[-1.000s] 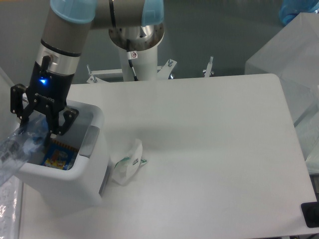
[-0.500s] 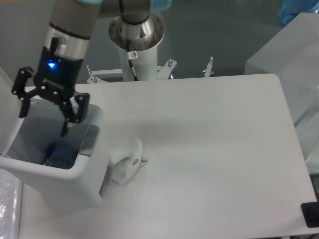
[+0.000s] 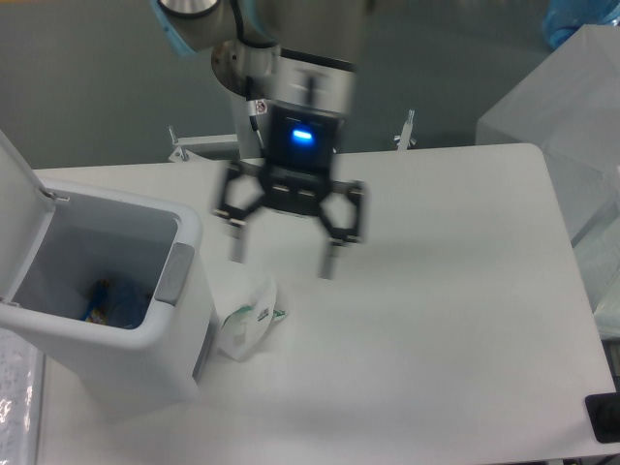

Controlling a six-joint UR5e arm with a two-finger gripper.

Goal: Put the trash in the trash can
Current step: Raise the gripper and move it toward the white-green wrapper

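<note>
Fingers (image 3: pixel 327 254) spread wide apart and holding nothing, the gripper (image 3: pixel 283 262) hangs blurred above the white counter (image 3: pixel 436 291) at centre frame, just above and right of the crumpled white wrapper with green print (image 3: pixel 248 318). The wrapper lies on the counter beside the white trash can (image 3: pixel 107 310) at lower left (lid (image 3: pixel 17 208) tipped open). Inside the bin, something blue (image 3: pixel 114 298), apparently a packet, shows at the bottom.

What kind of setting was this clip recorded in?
Most likely a robotics lab or test bench: a robot arm on a pedestal, its gripper open above a plain white table that holds only a white trash can and a crumpled wrapper.
</note>
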